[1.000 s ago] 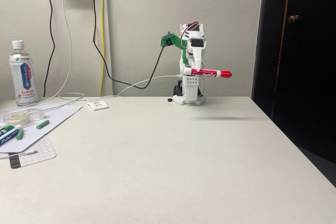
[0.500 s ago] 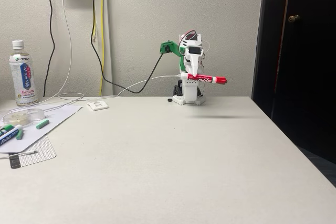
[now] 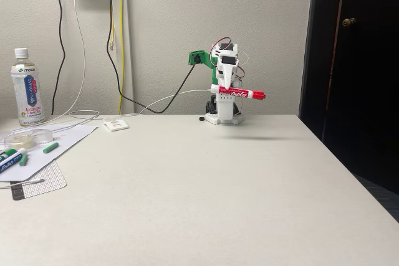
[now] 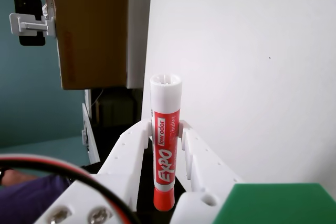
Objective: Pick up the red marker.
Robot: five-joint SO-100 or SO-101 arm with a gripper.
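Observation:
The red marker point(image 3: 240, 93) hangs level in the air at the back of the table, well above the tabletop, in the fixed view. My gripper point(image 3: 224, 87) is shut on it near its left end, pointing down from the folded white arm. In the wrist view the red marker point(image 4: 165, 145), with a white end and printed label, stands between my two white fingers point(image 4: 129, 150), and my gripper point(image 4: 164, 128) clamps it on both sides.
In the fixed view a drink bottle point(image 3: 27, 88), a clear round dish point(image 3: 26, 137) and blue and green markers point(image 3: 14, 156) on paper lie at the left. Cables point(image 3: 149, 101) run along the wall. A dark door point(image 3: 355, 60) stands at the right, past the table edge.
The arm has folded back toward its base, carrying the red marker a little to the left. The grip on it is unchanged.

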